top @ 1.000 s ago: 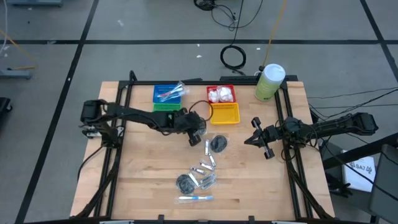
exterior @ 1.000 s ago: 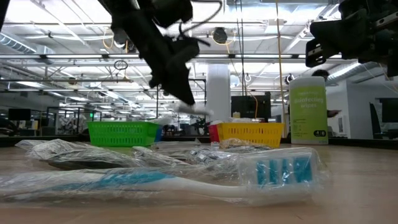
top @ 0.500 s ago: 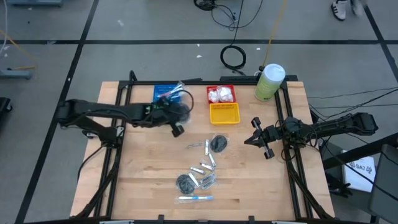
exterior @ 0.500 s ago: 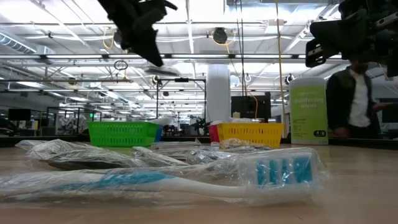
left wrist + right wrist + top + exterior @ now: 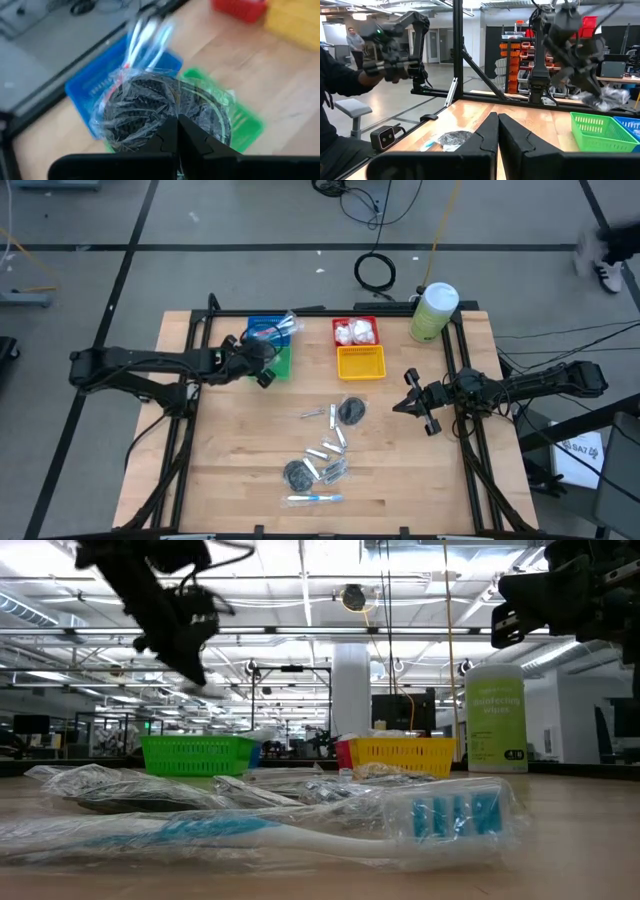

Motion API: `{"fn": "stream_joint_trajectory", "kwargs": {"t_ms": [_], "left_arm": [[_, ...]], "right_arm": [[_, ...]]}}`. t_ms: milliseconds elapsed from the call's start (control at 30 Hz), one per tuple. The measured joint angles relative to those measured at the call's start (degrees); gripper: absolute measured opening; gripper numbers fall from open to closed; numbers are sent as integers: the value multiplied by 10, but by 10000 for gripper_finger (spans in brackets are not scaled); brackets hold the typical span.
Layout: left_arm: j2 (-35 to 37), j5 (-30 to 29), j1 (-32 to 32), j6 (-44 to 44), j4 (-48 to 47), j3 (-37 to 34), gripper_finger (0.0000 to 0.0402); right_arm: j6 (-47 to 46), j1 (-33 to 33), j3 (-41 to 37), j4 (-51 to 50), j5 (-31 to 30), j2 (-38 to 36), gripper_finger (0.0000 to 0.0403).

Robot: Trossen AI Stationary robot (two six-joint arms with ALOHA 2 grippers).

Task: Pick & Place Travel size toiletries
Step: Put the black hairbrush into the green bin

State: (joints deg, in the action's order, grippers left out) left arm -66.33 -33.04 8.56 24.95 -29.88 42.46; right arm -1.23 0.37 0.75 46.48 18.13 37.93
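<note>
High view shows you the left gripper [image 5: 262, 372] has swung from mid-table to the green plastic basket [image 5: 281, 363], clamped on a wrapped dark round disc [image 5: 150, 107]; release comes next. Right gripper [image 5: 420, 408] waits, pinched together.

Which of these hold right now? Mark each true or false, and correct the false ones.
1. The left gripper is shut on a wrapped dark disc. True.
2. It hangs over the yellow basket. False: it is over the green basket.
3. The red basket holds white packets. True.
4. The right gripper holds a toothbrush. False: it is shut and empty, at the table's right side.
5. A blue toothbrush lies near the table's front edge. True.
</note>
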Motion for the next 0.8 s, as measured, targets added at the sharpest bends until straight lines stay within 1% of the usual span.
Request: {"fn": "stream_joint_trajectory", "kwargs": {"t_ms": [167, 267, 500, 667, 800], "left_arm": [[1, 27, 26, 18, 60, -60, 4], [0, 41, 32, 23, 93, -75, 1], [0, 46, 32, 17, 113, -77, 14], [0, 46, 32, -3, 114, -77, 5], [0, 46, 32, 4, 114, -77, 3]], "right_arm": [[0, 0, 0, 0, 0, 0, 0], [0, 0, 0, 0, 0, 0, 0], [0, 0, 0, 0, 0, 0, 0], [0, 0, 0, 0, 0, 0, 0], [0, 0, 0, 0, 0, 0, 0]]}}
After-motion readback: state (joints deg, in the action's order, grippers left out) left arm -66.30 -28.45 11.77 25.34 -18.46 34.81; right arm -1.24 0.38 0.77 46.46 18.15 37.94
